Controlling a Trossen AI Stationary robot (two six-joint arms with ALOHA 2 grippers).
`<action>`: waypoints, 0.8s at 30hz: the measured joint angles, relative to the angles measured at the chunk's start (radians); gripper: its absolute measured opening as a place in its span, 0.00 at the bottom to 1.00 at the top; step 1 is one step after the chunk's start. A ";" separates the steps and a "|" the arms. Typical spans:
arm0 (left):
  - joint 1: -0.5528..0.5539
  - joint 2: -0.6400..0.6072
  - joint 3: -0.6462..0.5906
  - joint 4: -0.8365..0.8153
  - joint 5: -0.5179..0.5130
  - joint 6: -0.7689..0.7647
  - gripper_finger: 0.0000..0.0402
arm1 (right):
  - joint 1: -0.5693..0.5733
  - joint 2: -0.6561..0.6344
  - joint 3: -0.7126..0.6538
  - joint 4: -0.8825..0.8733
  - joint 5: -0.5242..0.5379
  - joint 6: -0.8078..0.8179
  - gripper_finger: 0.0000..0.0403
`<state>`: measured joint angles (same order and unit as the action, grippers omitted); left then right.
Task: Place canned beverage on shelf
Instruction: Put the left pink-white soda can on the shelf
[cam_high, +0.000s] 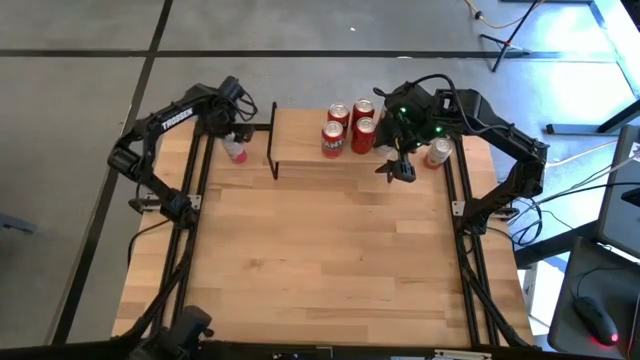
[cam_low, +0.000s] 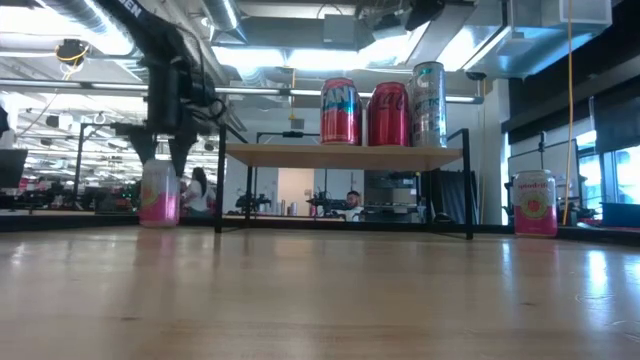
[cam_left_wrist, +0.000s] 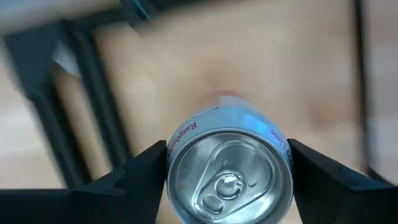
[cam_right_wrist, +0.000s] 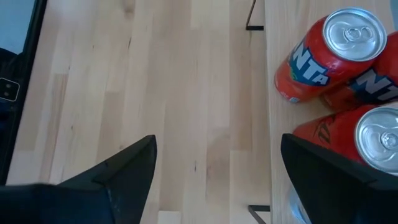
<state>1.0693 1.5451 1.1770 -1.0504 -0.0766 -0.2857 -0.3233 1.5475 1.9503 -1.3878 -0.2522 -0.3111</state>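
While your left pincer (cam_left_wrist: 229, 168) straddles the pink can (cam_left_wrist: 229, 177) from above, note the state: fingers (cam_left_wrist: 140, 171) flank both sides of the rim, clenched on the wall. That can stands upright on the table, directly beneath the pincer and just outside the shelf's (cam_high: 300, 150) left end legs.

Right pincer (cam_right_wrist: 214, 180) hangs released, holding nothing, over the shelf's right end. The red cans (cam_high: 348, 128) are right beside it on the shelf top. A second pink can (cam_high: 437, 152) sits on the table just off its other side.

Notes for the grip:
- Keep the can centred between the fingers; it looks about even now.
- Stay closed squarely on the wall below the rim, not on the lid edge. A thin can likely dents or slips if pinched off-centre.
- Confirm both fingers bear before you lift.
- Lift straight up, high enough to clear the shelf top.
- Carry toward the bare left half of the shelf, well apart from the red cans.
- Set down flat, then release.
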 joint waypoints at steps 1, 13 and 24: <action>-0.009 -0.011 0.013 -0.035 0.021 -0.002 0.65 | 0.000 0.000 0.000 0.003 0.000 0.000 0.82; -0.179 -0.109 0.375 -0.393 -0.032 -0.054 0.65 | 0.000 0.000 0.000 0.034 -0.001 -0.039 0.82; -0.415 -0.128 0.710 -0.427 0.047 -0.151 0.65 | 0.002 0.028 0.000 0.091 0.036 -0.034 0.82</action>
<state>0.6544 1.4166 1.8872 -1.4774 -0.0295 -0.4364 -0.3210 1.5752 1.9503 -1.2967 -0.2159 -0.3455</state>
